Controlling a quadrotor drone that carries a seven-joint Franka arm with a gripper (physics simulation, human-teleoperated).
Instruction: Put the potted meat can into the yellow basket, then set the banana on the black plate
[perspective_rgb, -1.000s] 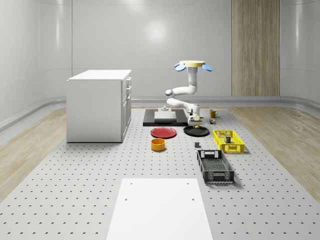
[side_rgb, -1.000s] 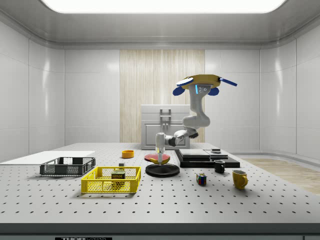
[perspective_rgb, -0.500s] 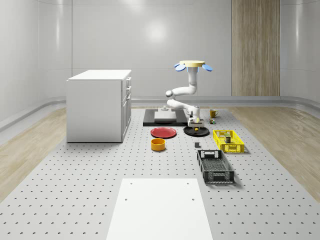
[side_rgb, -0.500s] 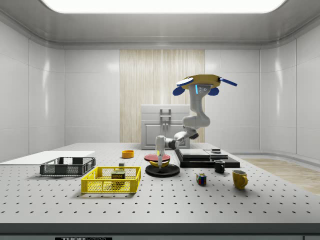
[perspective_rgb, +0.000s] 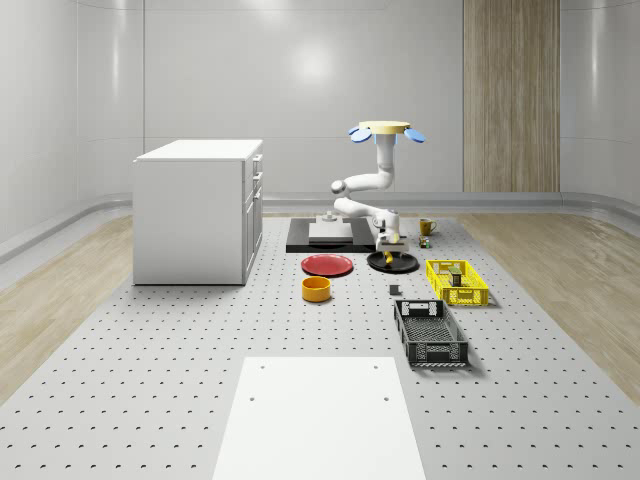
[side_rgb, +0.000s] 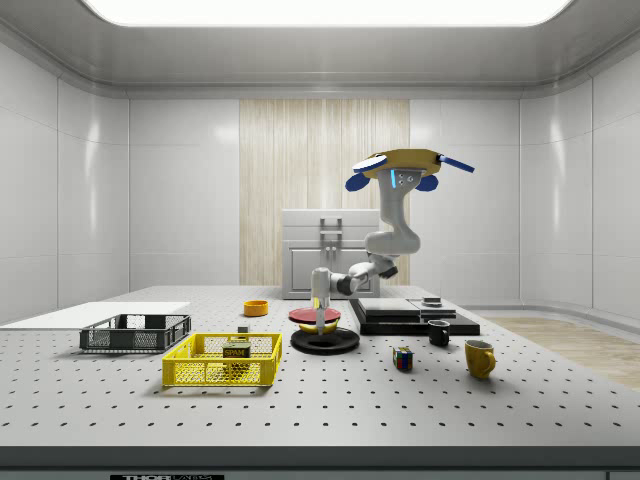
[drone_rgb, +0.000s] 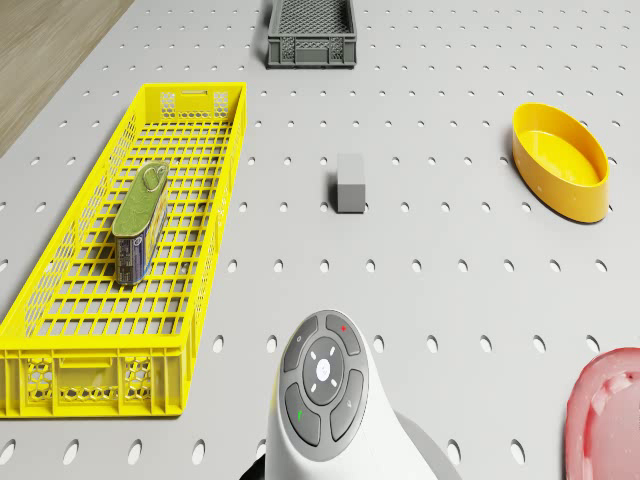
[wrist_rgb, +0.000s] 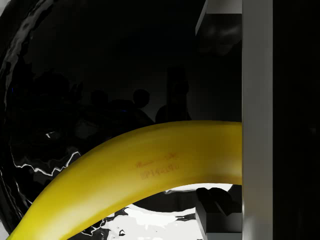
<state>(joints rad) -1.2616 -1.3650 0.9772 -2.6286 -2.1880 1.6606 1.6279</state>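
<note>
The drone (side_rgb: 404, 163) hovered above the desk (perspective_rgb: 150, 400) behind the black plate (perspective_rgb: 393, 262), its arm bent down so that the jaws (side_rgb: 319, 318) hung just over the plate with the banana (wrist_rgb: 135, 170) between them, though whether they were gripping it or had let go could not be told. The potted meat can (drone_rgb: 138, 222) lay inside the yellow basket (drone_rgb: 60, 300), well apart from the plate. Around the plate stood a red plate (perspective_rgb: 327, 265), an orange bowl (perspective_rgb: 316, 289), a small grey block (drone_rgb: 350, 183), a dark crate (perspective_rgb: 430, 333), a yellow mug (side_rgb: 479, 357) and a black cup (side_rgb: 438, 333), none of them crowding the arm.
</note>
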